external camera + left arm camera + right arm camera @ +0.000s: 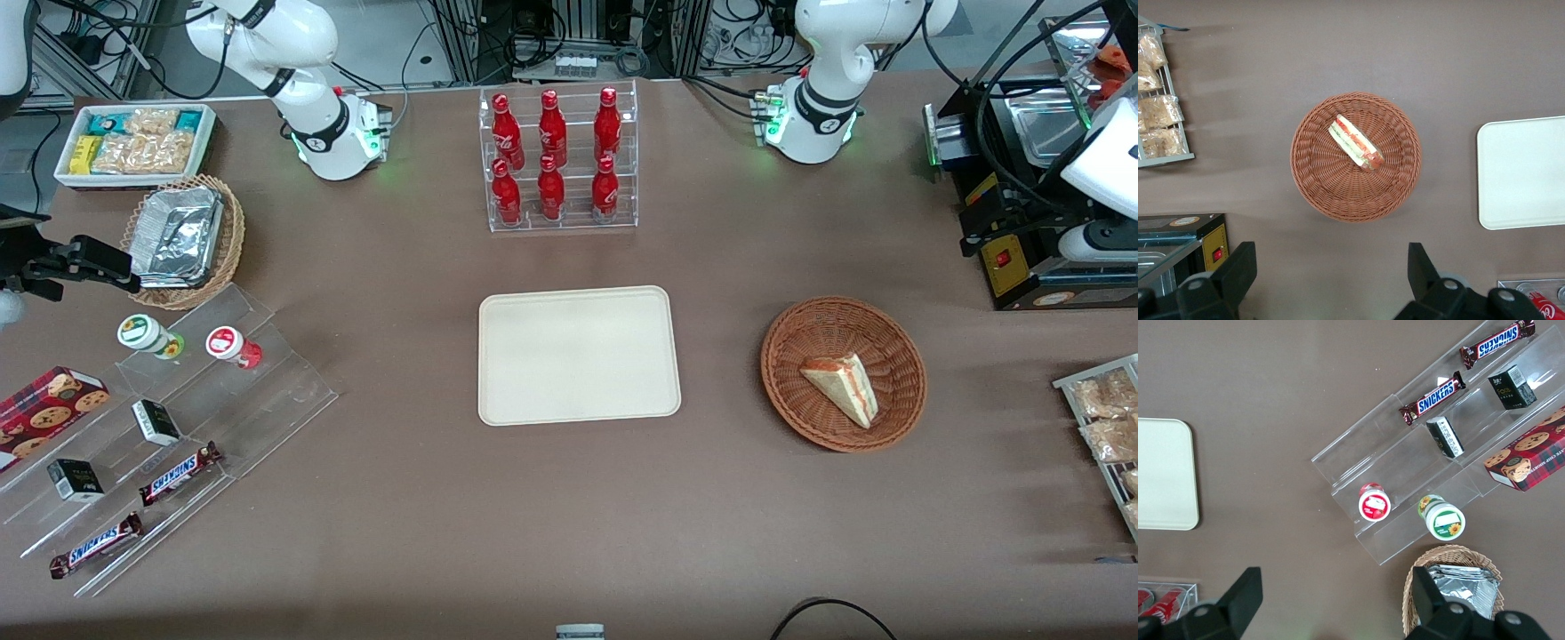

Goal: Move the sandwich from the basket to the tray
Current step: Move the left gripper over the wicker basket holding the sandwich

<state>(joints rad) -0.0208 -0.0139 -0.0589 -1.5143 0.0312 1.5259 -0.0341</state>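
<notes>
Two dark fingers (1238, 270) of the gripper (1331, 273) stand spread wide apart, pinching nothing, well above the table; their bases are cut off at the frame edge. In the front view, from left to right, the tray (580, 355) sits mid-frame with nothing on it, then the basket (843, 373) at the right, apart from it. Inside the basket lies the sandwich (842, 388), its layered edge showing from the wrist (1355, 143). Bagged snacks on a rack (1103, 420) are cut off at the right edge.
</notes>
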